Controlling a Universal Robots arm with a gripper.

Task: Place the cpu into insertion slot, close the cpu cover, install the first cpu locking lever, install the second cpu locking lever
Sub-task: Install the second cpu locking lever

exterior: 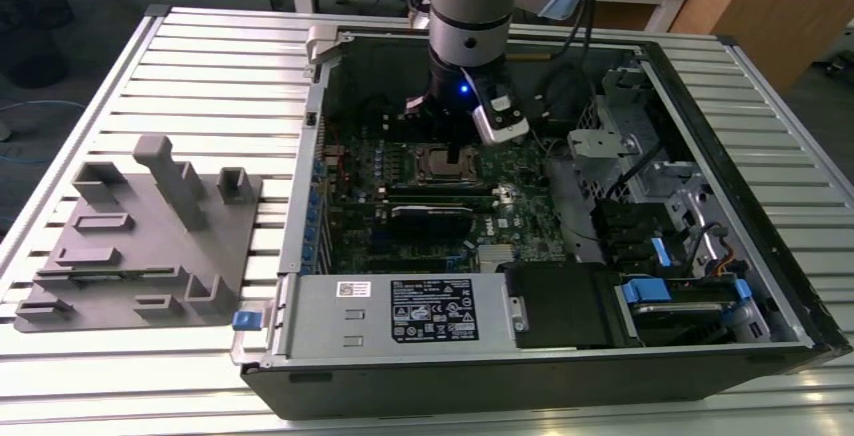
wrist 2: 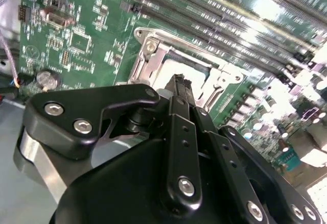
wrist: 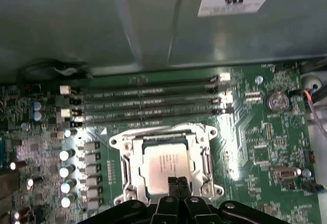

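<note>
- Where the arm reaches into the open computer case (exterior: pixel 747 286), the gripper (wrist: pixel 178 183) hangs over the insertion slot (wrist: pixel 166 165), fingertips pressed together, clenched on nothing.
- The cpu (wrist: pixel 164 166) sits in the slot; its near edge is hidden behind the fingertips.
- The cpu cover (wrist: pixel 129 157) lies flat around the chip.
- In the second wrist view, the gripper's linkage blocks most of the socket.

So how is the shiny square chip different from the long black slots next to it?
The cpu is square, while the memory slots are long and narrow. The cpu is pale silver-grey, the memory slots dark. The cpu lies inside a silvery metal frame, the memory slots run side by side as bare strips. The gripper is right at the cpu, away from the memory slots. Both lie flat on the green board.
</note>
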